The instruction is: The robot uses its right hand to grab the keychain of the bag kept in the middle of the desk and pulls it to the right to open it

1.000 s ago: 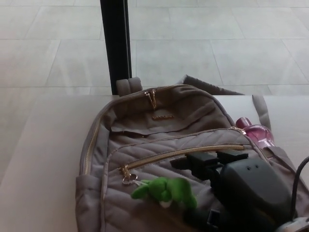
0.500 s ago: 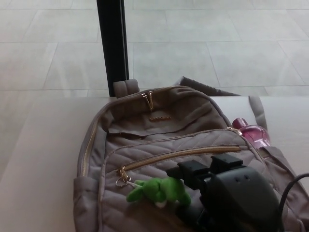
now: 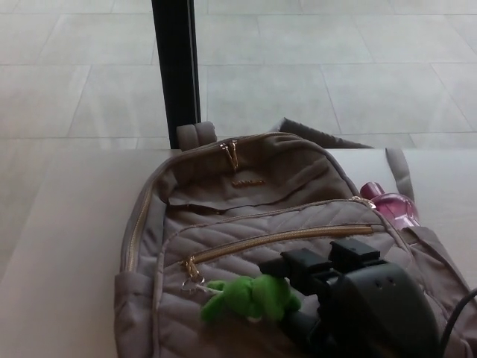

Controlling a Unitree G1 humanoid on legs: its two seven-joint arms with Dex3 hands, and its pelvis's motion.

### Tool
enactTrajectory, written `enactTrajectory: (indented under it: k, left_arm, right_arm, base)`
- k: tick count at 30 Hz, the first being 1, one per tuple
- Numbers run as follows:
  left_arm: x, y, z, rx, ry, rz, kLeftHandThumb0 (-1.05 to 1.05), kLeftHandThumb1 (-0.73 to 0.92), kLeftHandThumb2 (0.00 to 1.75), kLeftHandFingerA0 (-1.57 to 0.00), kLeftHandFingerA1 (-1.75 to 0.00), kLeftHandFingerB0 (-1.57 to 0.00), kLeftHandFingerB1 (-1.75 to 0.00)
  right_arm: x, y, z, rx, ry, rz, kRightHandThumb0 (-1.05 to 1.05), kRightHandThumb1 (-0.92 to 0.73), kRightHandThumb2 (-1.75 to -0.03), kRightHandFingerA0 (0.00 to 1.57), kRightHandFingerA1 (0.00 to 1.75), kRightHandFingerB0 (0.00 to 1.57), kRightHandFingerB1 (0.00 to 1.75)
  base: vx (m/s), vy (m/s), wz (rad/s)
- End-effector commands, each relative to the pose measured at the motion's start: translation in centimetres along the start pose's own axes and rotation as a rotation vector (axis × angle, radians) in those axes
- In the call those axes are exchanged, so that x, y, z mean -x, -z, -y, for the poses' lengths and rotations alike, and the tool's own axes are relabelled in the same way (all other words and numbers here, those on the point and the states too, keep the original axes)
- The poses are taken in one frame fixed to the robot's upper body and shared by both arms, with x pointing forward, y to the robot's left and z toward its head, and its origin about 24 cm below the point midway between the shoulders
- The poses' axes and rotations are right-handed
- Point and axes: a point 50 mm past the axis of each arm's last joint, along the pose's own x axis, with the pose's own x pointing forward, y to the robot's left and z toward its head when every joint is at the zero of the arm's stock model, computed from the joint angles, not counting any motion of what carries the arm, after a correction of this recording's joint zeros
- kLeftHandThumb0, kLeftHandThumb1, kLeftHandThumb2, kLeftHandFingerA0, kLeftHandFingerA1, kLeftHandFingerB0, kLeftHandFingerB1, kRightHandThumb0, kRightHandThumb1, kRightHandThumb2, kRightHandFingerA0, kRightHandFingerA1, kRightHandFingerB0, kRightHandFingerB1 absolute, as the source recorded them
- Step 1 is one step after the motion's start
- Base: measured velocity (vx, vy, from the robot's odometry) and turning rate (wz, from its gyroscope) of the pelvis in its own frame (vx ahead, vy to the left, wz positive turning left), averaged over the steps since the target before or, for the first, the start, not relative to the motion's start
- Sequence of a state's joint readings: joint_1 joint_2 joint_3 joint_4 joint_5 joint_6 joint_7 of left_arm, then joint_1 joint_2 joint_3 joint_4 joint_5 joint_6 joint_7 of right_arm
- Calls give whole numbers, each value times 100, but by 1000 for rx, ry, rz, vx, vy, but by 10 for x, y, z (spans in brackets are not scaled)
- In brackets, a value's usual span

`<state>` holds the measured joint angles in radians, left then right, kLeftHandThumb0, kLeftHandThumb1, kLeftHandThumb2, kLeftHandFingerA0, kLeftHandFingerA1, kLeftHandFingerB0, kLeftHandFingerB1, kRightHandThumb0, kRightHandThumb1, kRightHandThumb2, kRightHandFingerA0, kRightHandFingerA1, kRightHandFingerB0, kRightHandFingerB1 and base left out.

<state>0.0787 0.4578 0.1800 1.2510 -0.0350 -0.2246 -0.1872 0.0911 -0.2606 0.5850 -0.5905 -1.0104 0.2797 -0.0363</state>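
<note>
A taupe quilted backpack (image 3: 253, 186) lies on the pale desk (image 3: 67, 246), its front facing up. A gold zipper (image 3: 291, 237) runs across the front pocket and is closed, with its pull (image 3: 192, 270) at the left end. A green plush keychain (image 3: 250, 298) hangs from that pull by a small ring. My right hand (image 3: 358, 298), black, comes in from the lower right and lies on the bag against the plush's right end. Whether it grips the plush is hidden. My left hand does not show.
A pink bottle (image 3: 391, 205) sits in the bag's right side pocket. A black post (image 3: 176, 71) stands behind the desk's far edge, with tiled floor beyond. A loose bag strap (image 3: 399, 175) lies at the right.
The view has shifted a little. My right hand has barely moved and is still against the green plush. The zipper pull stays at the left end.
</note>
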Motion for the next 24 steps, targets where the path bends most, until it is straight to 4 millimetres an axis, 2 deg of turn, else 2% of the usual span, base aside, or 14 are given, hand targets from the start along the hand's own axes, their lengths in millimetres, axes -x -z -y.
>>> enactTrajectory:
  k: [1,2,3,4,6,7,11,14,15,16,21,22,23,24]
  left_arm:
    - [1,-2,-3,-57,-22,23,-82,84,65,-73,-61,-68,-50]
    - [0,-2,-3,-52,-22,21,-83,84,65,-71,-61,-65,-50]
    - [0,-2,-3,-38,-8,21,-82,86,66,-68,-61,-62,-50]
    - [0,-3,-3,-31,-8,22,-84,85,66,-69,-62,-62,-50]
    - [0,-3,-2,-27,-9,23,-85,85,65,-69,-60,-64,-50]
    - [0,-3,-2,-31,-12,26,-85,85,67,-69,-62,-62,-50]
    - [0,-4,-3,-82,-12,31,-83,88,66,-71,-58,-66,-49]
    - [0,-4,-3,-67,-9,35,-84,87,66,-71,-60,-65,-50]
    - [1,-4,-3,-62,-13,39,-84,86,66,-73,-59,-66,-50]
    - [0,-4,-3,-78,-17,37,-85,87,66,-72,-60,-66,-50]
    - [0,-6,-4,-66,-11,37,-82,88,66,-70,-60,-65,-50]
    - [0,-7,-4,-62,-13,33,-82,87,66,-70,-61,-65,-51]
    - [0,-7,-4,-77,-16,38,-83,87,66,-71,-60,-67,-51]
    - [0,-7,-4,-79,-17,38,-83,87,66,-71,-60,-67,-51]
  right_arm:
    - [7,0,-18,-50,-160,11,-49,-55,-100,122,130,40,62]
    - [6,0,-18,-54,-169,11,-58,-72,-63,101,144,41,48]
    - [5,-1,-20,-36,-190,18,-66,-58,-99,105,119,27,54]
    - [4,-1,-21,-25,-206,22,-66,-72,-62,105,128,32,44]
    - [4,-1,-22,-20,-241,26,-70,-72,-62,106,123,26,43]
    - [4,-3,-23,2,-283,19,-82,-57,-94,107,115,14,49]
    - [5,-3,-25,47,-330,38,-99,-57,-94,105,121,9,44]
    - [5,-3,-26,51,-351,38,-100,-57,-93,103,120,8,41]
    - [6,-1,-27,53,-358,31,-90,-64,-60,93,127,11,36]
    - [7,0,-27,56,-375,24,-102,-56,-92,92,125,7,36]
    - [6,2,-27,42,-374,14,-86,-47,-89,107,130,9,44]
    - [7,3,-28,55,-378,12,-81,-59,-62,97,155,21,38]
    - [7,4,-28,57,-378,7,-84,-46,-74,102,151,21,44]
    - [7,4,-28,57,-379,6,-84,-46,-74,102,151,21,44]
  base:
    - [0,0,0]
    - [0,0,0]
    - [0,0,0]
    - [0,0,0]
    - [0,0,0]
    - [0,0,0]
    - [0,0,0]
    - [0,0,0]
    - [0,0,0]
    - [0,0,0]
    - [0,0,0]
    - [0,0,0]
    - [0,0,0]
    - [0,0,0]
